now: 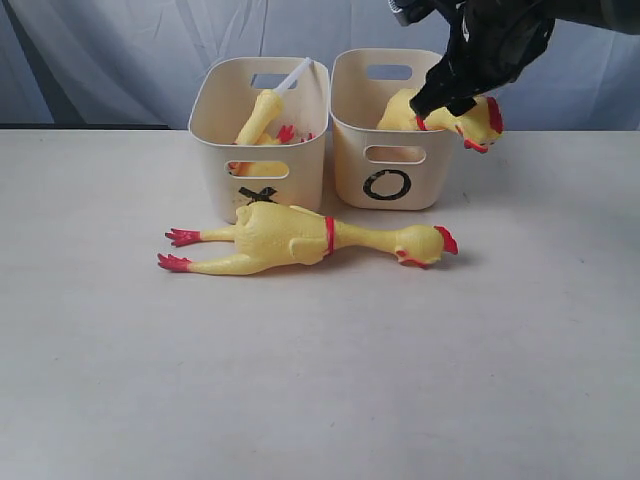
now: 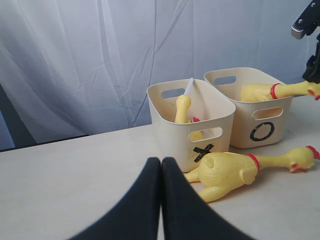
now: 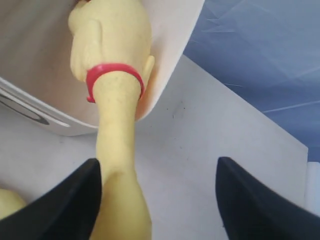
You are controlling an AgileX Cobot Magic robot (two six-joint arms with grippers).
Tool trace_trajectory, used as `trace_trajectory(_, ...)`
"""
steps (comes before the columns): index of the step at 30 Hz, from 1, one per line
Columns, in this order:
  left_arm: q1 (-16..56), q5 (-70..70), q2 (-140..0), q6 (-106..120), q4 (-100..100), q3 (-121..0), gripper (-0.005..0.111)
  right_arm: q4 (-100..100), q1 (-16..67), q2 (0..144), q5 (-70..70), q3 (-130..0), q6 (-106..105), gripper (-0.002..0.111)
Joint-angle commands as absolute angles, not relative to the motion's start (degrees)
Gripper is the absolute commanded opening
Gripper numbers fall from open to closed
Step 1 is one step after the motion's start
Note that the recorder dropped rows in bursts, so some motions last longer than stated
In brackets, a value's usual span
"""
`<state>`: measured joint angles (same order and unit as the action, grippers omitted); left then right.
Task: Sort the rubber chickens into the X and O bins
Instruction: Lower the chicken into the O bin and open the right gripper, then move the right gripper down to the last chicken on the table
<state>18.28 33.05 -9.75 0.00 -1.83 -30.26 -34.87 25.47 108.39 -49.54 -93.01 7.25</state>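
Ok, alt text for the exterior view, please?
The right hand hovers over a long rubber chicken draped across the O bin's rim, head hanging outside. Another long chicken lies on the table before the X bin, which holds a third chicken.

In the right wrist view, the frame edge cut off the head of the O-bin chicken [image 3: 117, 150]. You saw the X mark [image 1: 262, 191] partly covered by the table chicken [image 1: 290, 238].
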Motion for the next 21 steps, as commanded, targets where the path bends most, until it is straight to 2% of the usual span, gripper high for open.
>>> trace_trajectory(1,18.42,33.38,-9.39,0.0,-1.76,-30.05,0.0,-35.36,25.45,105.55,-50.19,-93.47,7.68,0.062)
trace_trajectory(10,18.42,33.38,-9.39,0.0,-1.76,-30.05,0.0,-24.01,25.81,99.23,-48.31,-93.47,4.89,0.062)
trace_trajectory(17,18.42,33.38,-9.39,0.0,-1.76,-30.05,0.0,-4.94,29.51,97.4,-48.6,-93.47,-13.68,0.062)
trace_trajectory(21,18.42,33.38,-9.39,0.0,-1.76,-30.05,0.0,-1.91,33.42,97.49,-49.53,-93.47,-19.53,0.062)
